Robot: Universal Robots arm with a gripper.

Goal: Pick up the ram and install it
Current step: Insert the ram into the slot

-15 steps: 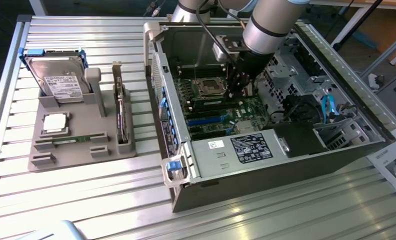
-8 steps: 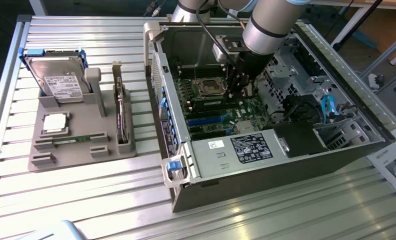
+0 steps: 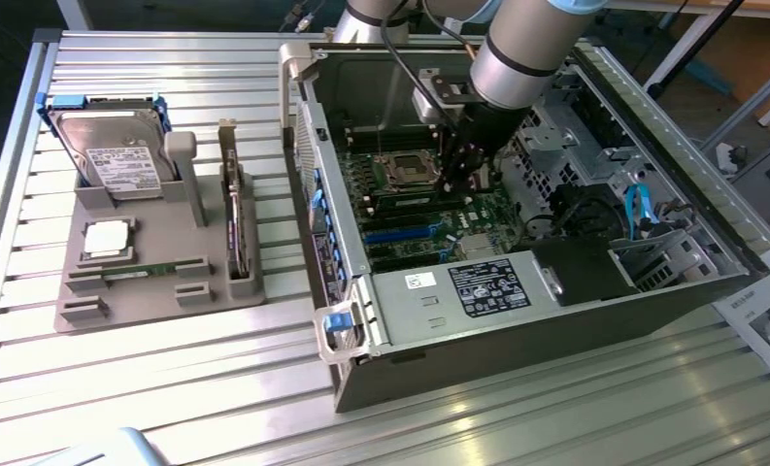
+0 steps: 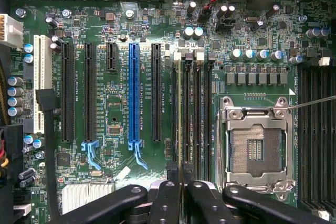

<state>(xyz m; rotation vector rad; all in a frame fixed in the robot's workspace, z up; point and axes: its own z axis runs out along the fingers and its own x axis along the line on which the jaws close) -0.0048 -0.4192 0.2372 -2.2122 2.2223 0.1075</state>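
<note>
The ram (image 4: 179, 108) shows edge-on as a thin pale strip standing in one of the long memory slots, next to the empty processor socket (image 4: 257, 148). My gripper (image 4: 180, 174) is shut on the ram's near end, its two black fingers (image 4: 172, 182) pressed against both faces. In the exterior view the arm reaches down into the open computer case (image 3: 515, 291). There the gripper (image 3: 469, 180) sits low over the motherboard, just to the exterior view's right of the socket (image 3: 404, 167). Whether the ram is fully seated in the slot cannot be told.
Blue and black expansion slots (image 4: 134, 93) run parallel to the memory slots. Case walls and a drive cage (image 3: 656, 252) hem in the arm. On the exterior view's left, a grey fixture (image 3: 151, 291) holds a hard drive (image 3: 119, 160), a square silver chip (image 3: 109, 238) and an upright dark card (image 3: 236, 228).
</note>
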